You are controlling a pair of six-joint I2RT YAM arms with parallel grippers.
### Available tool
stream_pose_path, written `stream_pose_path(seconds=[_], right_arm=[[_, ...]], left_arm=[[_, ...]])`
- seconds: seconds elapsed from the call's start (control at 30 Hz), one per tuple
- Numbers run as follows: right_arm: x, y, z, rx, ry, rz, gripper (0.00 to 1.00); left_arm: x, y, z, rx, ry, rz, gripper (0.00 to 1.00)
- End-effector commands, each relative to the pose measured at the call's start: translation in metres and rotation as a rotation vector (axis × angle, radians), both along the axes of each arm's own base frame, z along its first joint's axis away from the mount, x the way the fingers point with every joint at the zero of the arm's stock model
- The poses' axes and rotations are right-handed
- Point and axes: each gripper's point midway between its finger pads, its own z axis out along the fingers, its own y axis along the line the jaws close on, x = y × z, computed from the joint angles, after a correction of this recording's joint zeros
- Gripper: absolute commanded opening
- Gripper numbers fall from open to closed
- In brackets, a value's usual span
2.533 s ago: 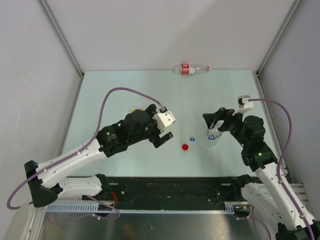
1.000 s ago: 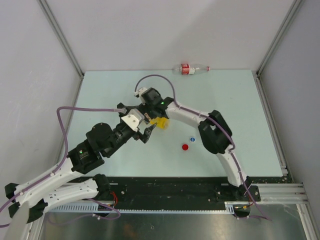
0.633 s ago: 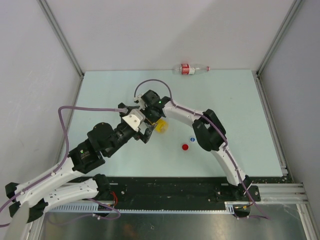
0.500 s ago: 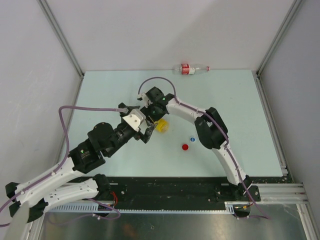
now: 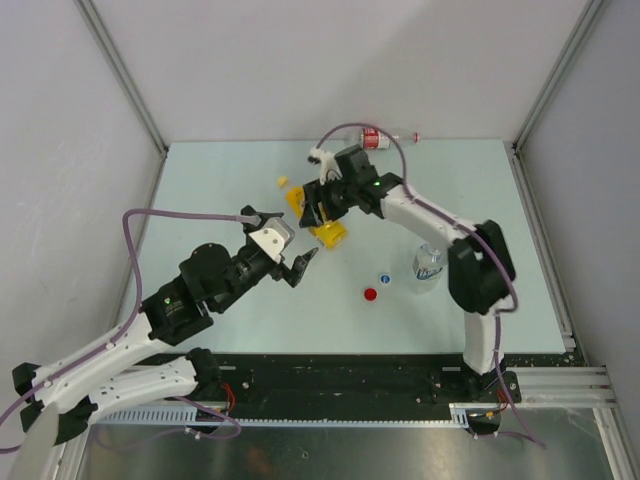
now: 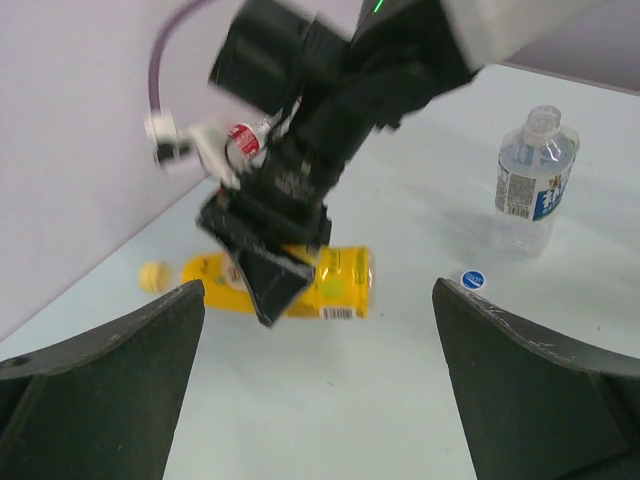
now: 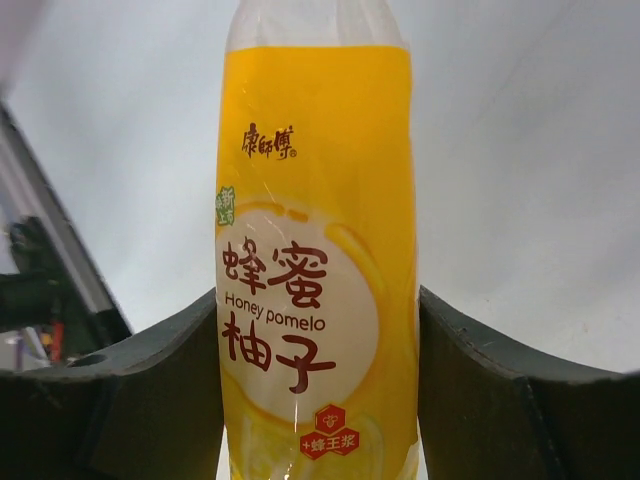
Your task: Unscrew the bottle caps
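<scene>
The yellow bottle (image 5: 330,233) with its white label lies low and level over the table, and my right gripper (image 5: 318,205) is shut on its middle. In the right wrist view the bottle (image 7: 315,200) fills the gap between both fingers (image 7: 160,390). The yellow cap (image 5: 283,182) is on the bottle's neck; it also shows in the left wrist view (image 6: 153,276). My left gripper (image 5: 303,262) is open and empty, a short way in front of the bottle (image 6: 340,285). The red cap (image 5: 370,294) and blue cap (image 5: 385,279) lie on the table.
The short clear bottle (image 5: 428,265) stands upright and uncapped right of the blue cap (image 6: 473,279). The slim clear bottle with the red label (image 5: 385,138) lies at the table's back edge. Grey walls close in the left, back and right.
My right gripper has carried the yellow bottle back and to the right, away from my left gripper. The yellow cap is still on the bottle. The short clear bottle is uncovered again.
</scene>
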Motion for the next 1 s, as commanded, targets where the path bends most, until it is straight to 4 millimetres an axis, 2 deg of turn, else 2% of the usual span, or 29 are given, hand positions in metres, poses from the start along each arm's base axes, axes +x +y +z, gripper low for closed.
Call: stream_pose_path(seconds=[0.0, 0.23, 0.33, 0.47, 0.67, 0.97], right_arm=[[0.001, -0.010, 0.125, 0.288, -0.167, -0.054, 0.62], [-0.018, -0.060, 0.195, 0.431, -0.252, -0.154, 0.63], [-0.031, -0.077, 0.213, 0.448, -0.305, -0.193, 0.63], [-0.050, -0.097, 0.236, 0.512, -0.369, -0.246, 0.64], [-0.079, -0.113, 0.268, 0.684, -0.435, -0.274, 0.64], [-0.108, -0.127, 0.297, 0.864, -0.479, -0.282, 0.65]], left_arm=[[-0.002, -0.007, 0.013, -0.060, 0.011, -0.038, 0.99], [0.003, -0.023, 0.006, -0.059, 0.109, -0.153, 0.99], [0.006, -0.027, 0.006, -0.097, 0.178, -0.233, 1.00], [0.002, -0.037, 0.007, -0.139, 0.275, -0.360, 0.99], [-0.015, -0.054, 0.016, -0.192, 0.354, -0.517, 1.00], [-0.038, -0.064, 0.042, -0.295, 0.364, -0.697, 0.99]])
